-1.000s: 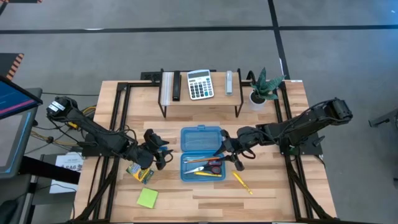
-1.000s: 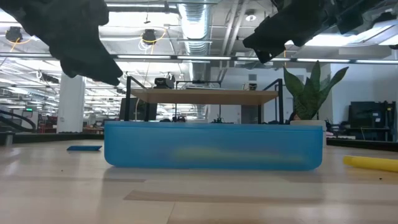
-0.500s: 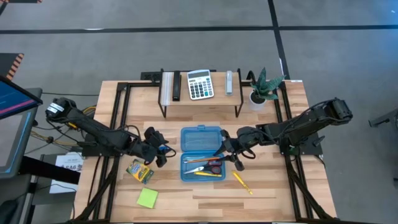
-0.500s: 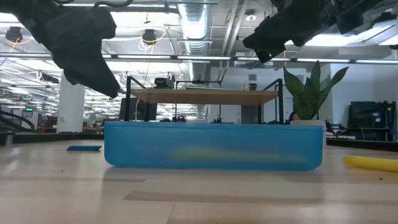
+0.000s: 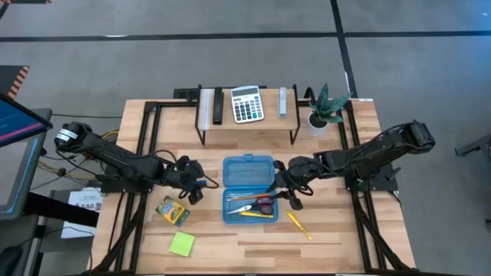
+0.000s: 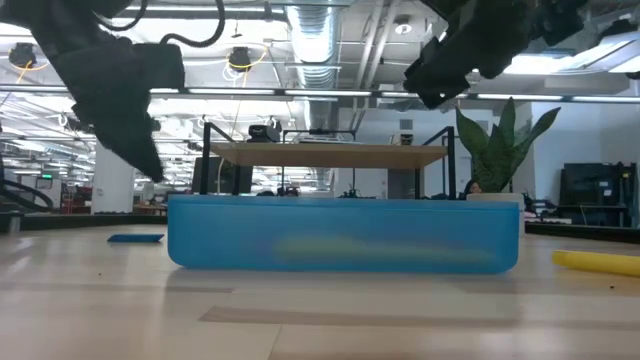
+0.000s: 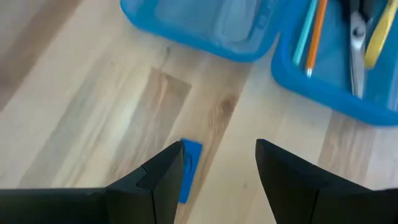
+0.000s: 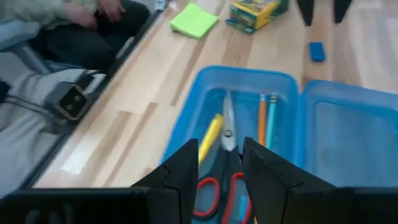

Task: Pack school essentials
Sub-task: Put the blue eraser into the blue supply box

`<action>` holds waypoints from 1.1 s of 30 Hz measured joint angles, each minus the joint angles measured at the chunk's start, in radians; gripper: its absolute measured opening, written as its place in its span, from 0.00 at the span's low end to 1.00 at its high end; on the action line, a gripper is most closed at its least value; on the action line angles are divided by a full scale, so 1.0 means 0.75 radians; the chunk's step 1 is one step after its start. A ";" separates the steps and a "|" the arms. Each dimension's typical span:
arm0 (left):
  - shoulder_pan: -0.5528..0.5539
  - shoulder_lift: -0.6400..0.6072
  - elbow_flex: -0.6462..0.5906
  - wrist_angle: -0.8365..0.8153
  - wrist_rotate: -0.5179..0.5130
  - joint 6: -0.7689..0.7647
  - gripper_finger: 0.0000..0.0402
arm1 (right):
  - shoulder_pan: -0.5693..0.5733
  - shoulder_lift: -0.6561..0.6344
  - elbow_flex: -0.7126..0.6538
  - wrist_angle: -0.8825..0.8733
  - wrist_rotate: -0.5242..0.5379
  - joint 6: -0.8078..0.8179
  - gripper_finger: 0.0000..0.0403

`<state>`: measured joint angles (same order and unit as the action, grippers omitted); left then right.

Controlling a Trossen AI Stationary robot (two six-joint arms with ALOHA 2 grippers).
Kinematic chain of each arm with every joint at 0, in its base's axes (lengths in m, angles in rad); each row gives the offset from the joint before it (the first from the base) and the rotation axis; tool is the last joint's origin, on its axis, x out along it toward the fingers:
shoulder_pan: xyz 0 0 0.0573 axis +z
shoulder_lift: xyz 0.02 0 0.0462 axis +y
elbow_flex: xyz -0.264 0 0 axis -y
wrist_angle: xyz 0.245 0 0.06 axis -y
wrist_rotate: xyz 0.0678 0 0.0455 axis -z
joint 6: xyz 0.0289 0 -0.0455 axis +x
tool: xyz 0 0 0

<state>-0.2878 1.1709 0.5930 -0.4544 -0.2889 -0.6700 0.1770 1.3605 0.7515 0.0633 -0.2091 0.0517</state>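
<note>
The translucent blue case (image 5: 248, 188) lies open at the table's middle, lid toward the far edge. Its near half holds red-handled scissors (image 8: 225, 163), a yellow marker (image 8: 211, 133), an orange pencil (image 8: 262, 119) and a teal pen (image 8: 272, 119). My left gripper (image 5: 195, 187) hangs open above the table, left of the case, beside a small blue eraser (image 7: 187, 167) that lies flat on the wood. My right gripper (image 8: 222, 163) hovers open over the case's right side, above the scissors. A crayon box (image 5: 173, 211), a lime-green sticky-note pad (image 5: 182, 244) and a yellow marker (image 5: 299, 225) lie on the table.
A raised shelf (image 5: 247, 123) at the far edge carries a calculator (image 5: 247, 103) and other small items, and a potted plant (image 5: 322, 107) stands to its right. A seated person (image 8: 81, 18) shows beyond the table's near edge in the right wrist view. Bare wood lies near the table's front.
My left gripper has come down and moved a little to the left, away from the case, and its fingers have tipped further down; it stays open. The case and the loose items have not moved.
</note>
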 joint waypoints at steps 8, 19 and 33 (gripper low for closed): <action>0.066 0.000 0.029 -0.069 0.055 0.028 0.47 | -0.005 0.000 0.097 -0.189 -0.037 -0.009 0.36; 0.064 0.004 0.029 -0.075 -0.035 0.004 0.47 | -0.001 0.000 0.101 -0.238 -0.037 -0.039 0.34; 0.090 0.189 0.030 -0.096 0.003 0.112 0.50 | -0.003 0.000 0.101 -0.247 -0.036 -0.079 0.34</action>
<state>-0.2207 1.3125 0.6158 -0.5264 -0.2866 -0.5861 0.1749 1.3605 0.8276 -0.1223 -0.2359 -0.0078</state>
